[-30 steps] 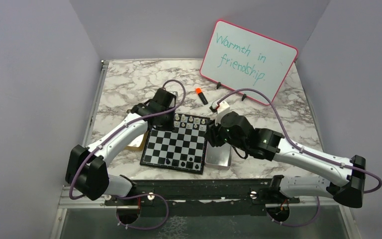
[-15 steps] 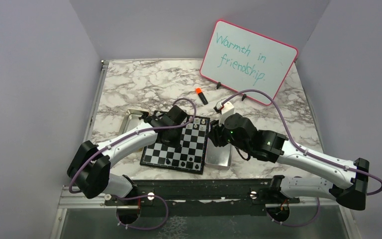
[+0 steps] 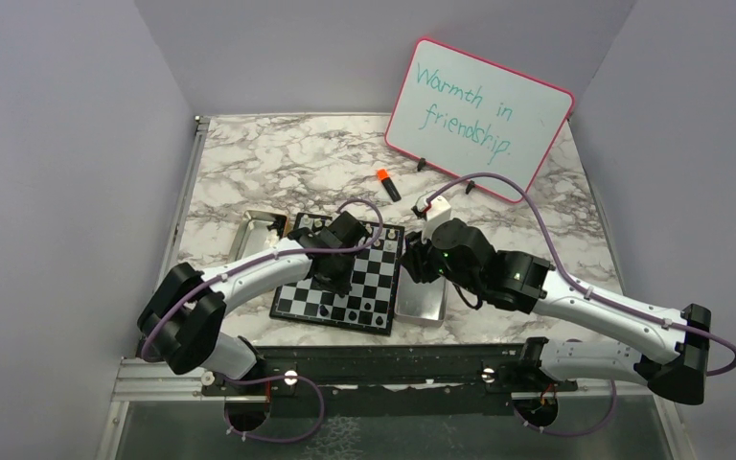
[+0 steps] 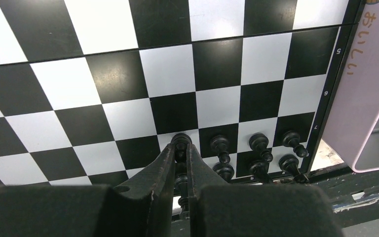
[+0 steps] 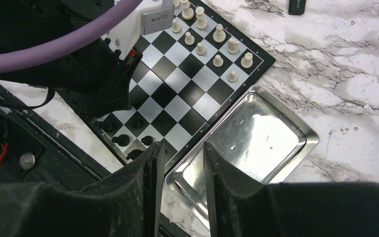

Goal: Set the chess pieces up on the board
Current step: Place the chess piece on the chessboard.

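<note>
Left gripper (image 4: 180,149) pinches a tiny black pawn (image 4: 181,139) over the black-and-silver checked board (image 4: 103,74).
Aimed to extend the seated pawn row (image 4: 220,143); right gripper (image 5: 182,150) gapes, empty.

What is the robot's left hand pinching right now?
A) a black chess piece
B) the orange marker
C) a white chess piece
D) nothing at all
A: in the left wrist view, the left gripper has its two fingers squeezed onto a black chess piece just above the board, next to the other black pieces.
</note>
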Tool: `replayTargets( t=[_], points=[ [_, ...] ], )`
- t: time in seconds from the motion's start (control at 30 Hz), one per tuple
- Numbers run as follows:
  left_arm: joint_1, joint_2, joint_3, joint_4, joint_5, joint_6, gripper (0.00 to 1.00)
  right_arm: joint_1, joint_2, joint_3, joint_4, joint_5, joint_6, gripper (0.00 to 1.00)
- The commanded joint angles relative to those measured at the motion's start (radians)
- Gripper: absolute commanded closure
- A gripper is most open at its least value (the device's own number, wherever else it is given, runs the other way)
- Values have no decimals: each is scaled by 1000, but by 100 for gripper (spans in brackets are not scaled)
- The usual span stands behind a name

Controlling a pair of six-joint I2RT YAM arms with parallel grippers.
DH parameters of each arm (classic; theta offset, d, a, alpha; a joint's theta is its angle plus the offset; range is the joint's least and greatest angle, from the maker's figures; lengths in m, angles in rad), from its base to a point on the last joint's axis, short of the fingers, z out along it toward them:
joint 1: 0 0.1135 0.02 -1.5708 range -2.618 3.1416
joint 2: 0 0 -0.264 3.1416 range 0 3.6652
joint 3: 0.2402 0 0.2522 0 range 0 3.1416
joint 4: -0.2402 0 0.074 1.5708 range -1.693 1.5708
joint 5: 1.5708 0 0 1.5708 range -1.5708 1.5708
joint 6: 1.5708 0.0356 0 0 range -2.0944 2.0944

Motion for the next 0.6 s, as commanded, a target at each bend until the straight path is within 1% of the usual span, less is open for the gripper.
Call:
replayTargets(
  t=[0.0,0.57],
  points=[
    [-21,18,-6,20,-6,-16,86,6,-19,-11,14,37,6,61],
    [-30,6,-32,10,2,-18,85,7,-14,-21,27,28,5,61]
  ],
)
